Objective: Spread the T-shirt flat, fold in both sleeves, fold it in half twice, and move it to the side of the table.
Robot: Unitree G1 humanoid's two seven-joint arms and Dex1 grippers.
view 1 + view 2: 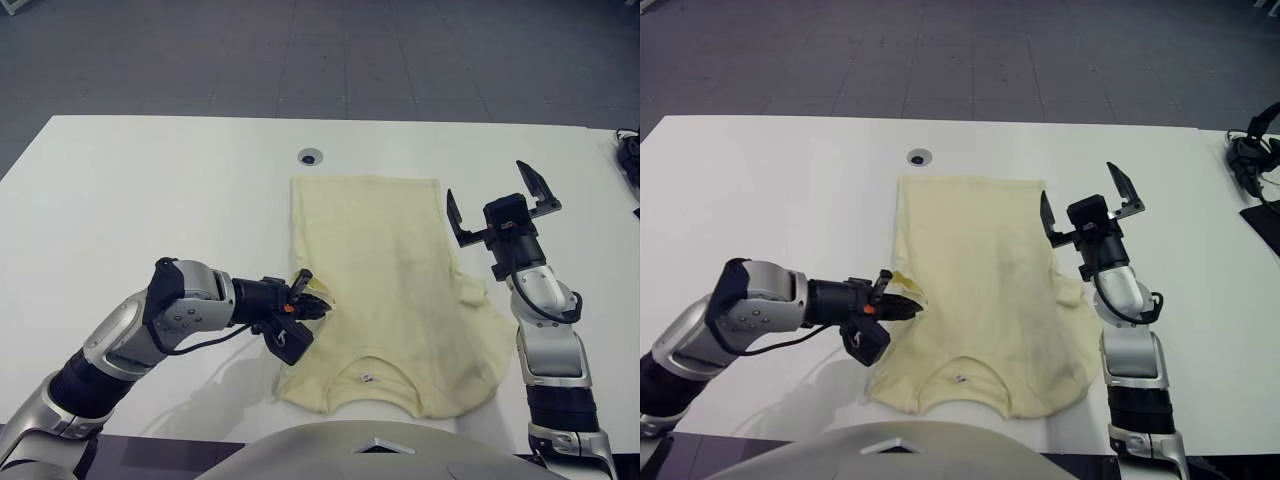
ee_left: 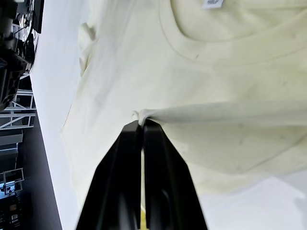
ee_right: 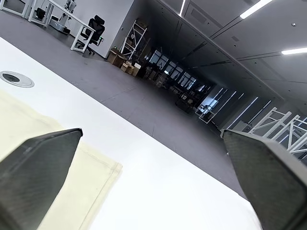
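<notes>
Pale yellow T-shirt lies mostly flat, collar nearest (left sleeve perhaps folded in).

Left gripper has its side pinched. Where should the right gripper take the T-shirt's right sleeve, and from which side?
Pinch the right sleeve at its outer cuff edge, coming down from the robot's right. It lies flat on the table, flaring out past the T-shirt body towards that side, so the edge is free there. The open right gripper hangs close by.
</notes>
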